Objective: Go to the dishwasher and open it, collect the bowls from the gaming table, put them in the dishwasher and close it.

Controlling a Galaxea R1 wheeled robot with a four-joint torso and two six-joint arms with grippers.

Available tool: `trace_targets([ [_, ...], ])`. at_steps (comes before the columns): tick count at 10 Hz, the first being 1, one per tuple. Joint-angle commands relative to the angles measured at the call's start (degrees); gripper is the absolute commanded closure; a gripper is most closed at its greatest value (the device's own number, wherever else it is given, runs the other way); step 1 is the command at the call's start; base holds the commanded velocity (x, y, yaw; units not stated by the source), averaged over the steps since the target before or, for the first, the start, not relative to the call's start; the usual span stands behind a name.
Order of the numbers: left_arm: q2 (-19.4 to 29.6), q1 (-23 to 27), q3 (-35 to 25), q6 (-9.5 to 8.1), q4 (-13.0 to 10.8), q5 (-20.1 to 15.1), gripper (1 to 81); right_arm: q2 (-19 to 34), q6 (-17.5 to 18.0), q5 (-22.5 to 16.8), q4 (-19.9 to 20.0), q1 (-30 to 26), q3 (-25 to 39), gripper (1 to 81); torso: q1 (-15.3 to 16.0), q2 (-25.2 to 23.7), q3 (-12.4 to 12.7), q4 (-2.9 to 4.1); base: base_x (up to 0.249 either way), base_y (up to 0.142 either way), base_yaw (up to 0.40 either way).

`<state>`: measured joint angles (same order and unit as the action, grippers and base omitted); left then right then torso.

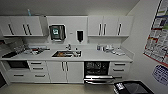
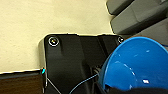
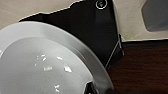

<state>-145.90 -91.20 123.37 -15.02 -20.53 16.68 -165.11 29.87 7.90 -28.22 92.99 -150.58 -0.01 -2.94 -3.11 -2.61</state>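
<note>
While the dishwasher (image 1: 96,72) stands open under the white counter (image 1: 95,56), door down, just beside the sink (image 1: 66,53), left tool clenched on a blue bowl (image 2: 136,66), right tool grasping a white bowl (image 3: 47,62).

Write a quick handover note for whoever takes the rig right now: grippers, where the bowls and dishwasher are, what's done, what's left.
Left wrist view: blue bowl close at the gripper; fingers not visible.
Right wrist view: white bowl close at the gripper; a fingertip visible.
Dishwasher: under the counter, right of the sink, door down, racks showing; robot faces it from across the floor.
Done: dishwasher opened, two bowls apparently collected.
Left: load both bowls, close the door.
</note>
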Motion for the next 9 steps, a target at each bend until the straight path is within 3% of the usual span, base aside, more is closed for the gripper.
trace_targets([
  [1,1.0,2.8,-0.8,-0.01,-0.3,-0.9,81.1,1.4,0.0,-1.4,-0.3,-2.7,-0.1,81.1,0.0,0.0,0.0,0.0,0.153,0.062,0.0],
  [9,1.0,2.8,-0.8,-0.01,-0.3,-1.0,81.1,1.4,0.0,-1.3,-0.3,-2.6,-0.1,81.1,0.0,0.0,0.0,0.0,0.153,0.0,0.0],
])
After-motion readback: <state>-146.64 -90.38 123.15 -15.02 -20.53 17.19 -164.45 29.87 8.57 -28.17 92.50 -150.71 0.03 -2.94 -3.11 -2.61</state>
